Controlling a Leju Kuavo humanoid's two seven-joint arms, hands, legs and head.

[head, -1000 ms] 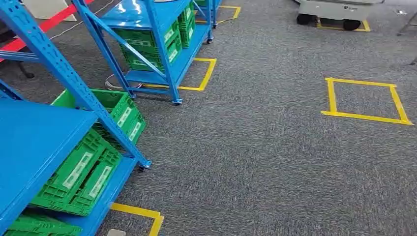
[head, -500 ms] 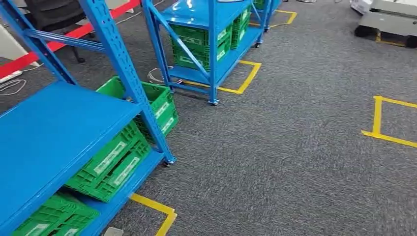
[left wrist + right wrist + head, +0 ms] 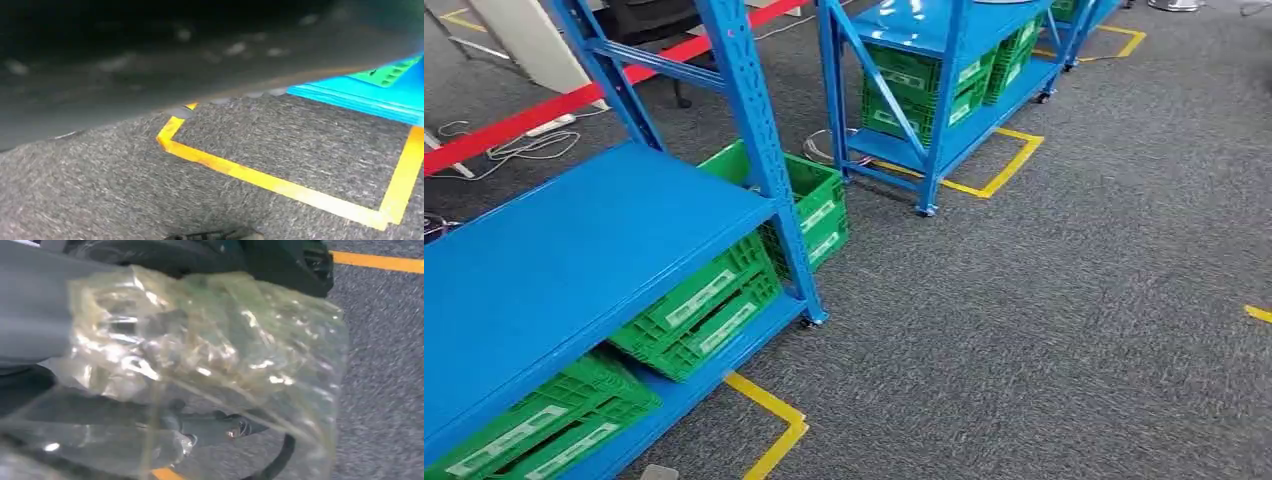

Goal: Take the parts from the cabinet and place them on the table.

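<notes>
My right hand [image 3: 30, 315] grips a clear plastic bag of parts [image 3: 200, 355]. The crinkled bag hangs in front of the hand and hides its fingers; small dull pieces show through the film. Grey carpet lies behind it. The blue cabinet rack [image 3: 554, 260] stands at the left of the head view, its middle shelf bare. Green crates [image 3: 704, 305] sit on its bottom shelf. In the left wrist view a corner of that blue shelf [image 3: 360, 95] and a green crate edge [image 3: 390, 75] lie above the carpet.
A second blue rack [image 3: 934, 60] with green crates stands further back. Another green crate [image 3: 819, 205] sits on the floor behind the near rack's post. Yellow tape [image 3: 769, 405] marks the floor by both racks. A red strip [image 3: 524, 115] and cables lie at the far left. Open grey carpet [image 3: 1074, 300] spreads to the right.
The whole head picture has shifted: the camera has turned left, so both racks sit further right and the yellow floor square has slid mostly off the right edge.
</notes>
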